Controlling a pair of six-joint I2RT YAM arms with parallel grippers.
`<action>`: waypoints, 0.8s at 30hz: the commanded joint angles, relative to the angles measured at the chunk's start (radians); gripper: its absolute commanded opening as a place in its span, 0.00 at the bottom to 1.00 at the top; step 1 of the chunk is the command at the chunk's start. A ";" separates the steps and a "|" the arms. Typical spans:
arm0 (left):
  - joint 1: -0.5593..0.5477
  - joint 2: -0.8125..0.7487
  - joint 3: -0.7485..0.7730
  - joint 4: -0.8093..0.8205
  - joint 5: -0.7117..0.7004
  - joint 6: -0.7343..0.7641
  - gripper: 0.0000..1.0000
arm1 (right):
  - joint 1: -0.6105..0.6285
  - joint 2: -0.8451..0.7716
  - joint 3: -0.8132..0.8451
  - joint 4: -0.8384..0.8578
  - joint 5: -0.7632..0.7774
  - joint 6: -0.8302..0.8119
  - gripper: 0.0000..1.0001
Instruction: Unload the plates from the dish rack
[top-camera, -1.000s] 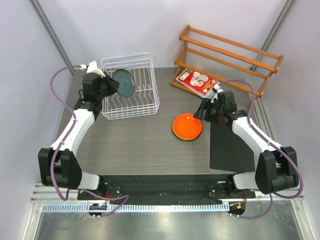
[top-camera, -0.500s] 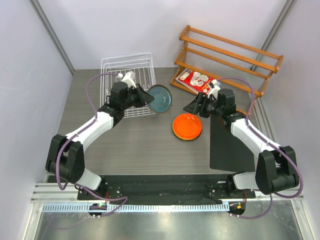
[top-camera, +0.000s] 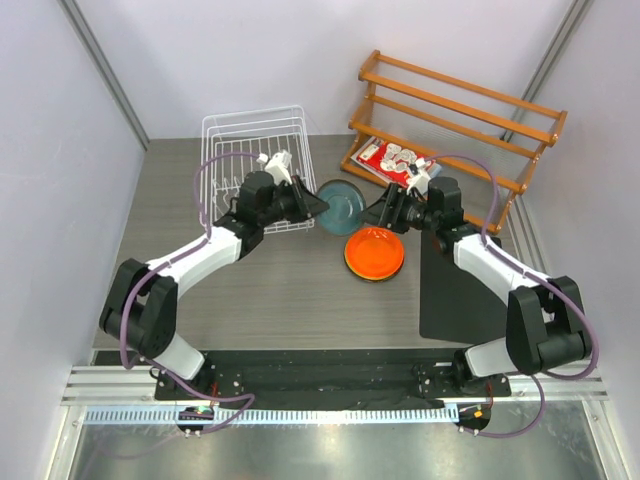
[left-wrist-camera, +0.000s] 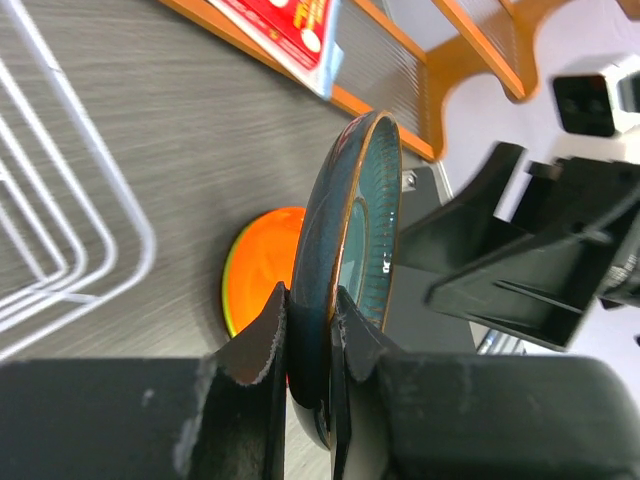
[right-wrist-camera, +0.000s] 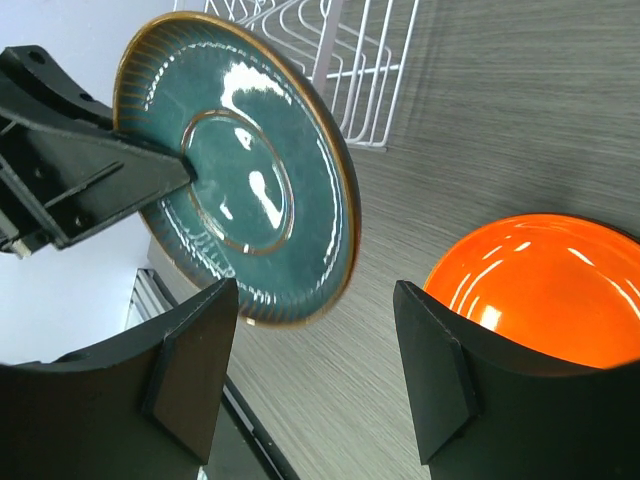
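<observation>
Ideally the right gripper (right-wrist-camera: 315, 300), jaws spread, closes squarely on the teal plate (right-wrist-camera: 240, 180) at 3 o'clock before the left gripper (left-wrist-camera: 308, 312), pinching its 9 o'clock rim, releases.

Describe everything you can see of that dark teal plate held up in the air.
The teal plate is small, round and glossy, dark teal-grey with a thin brown rim, fine ridges round its border and a ring at its centre; it looks ceramic. It is held tilted in the air above the table, its rim pinched between the fingers of the left gripper. The right gripper, jaws open, sits close to its face, not clamped on it.
</observation>
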 joint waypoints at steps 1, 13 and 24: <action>-0.038 0.004 0.024 0.141 0.039 -0.033 0.00 | 0.016 0.028 0.001 0.086 -0.027 0.031 0.69; -0.057 -0.001 0.017 0.162 0.050 -0.020 0.00 | 0.017 0.054 -0.045 0.236 -0.090 0.080 0.01; -0.057 -0.031 0.036 -0.019 -0.130 0.128 0.99 | -0.002 -0.135 -0.066 -0.018 0.146 -0.036 0.01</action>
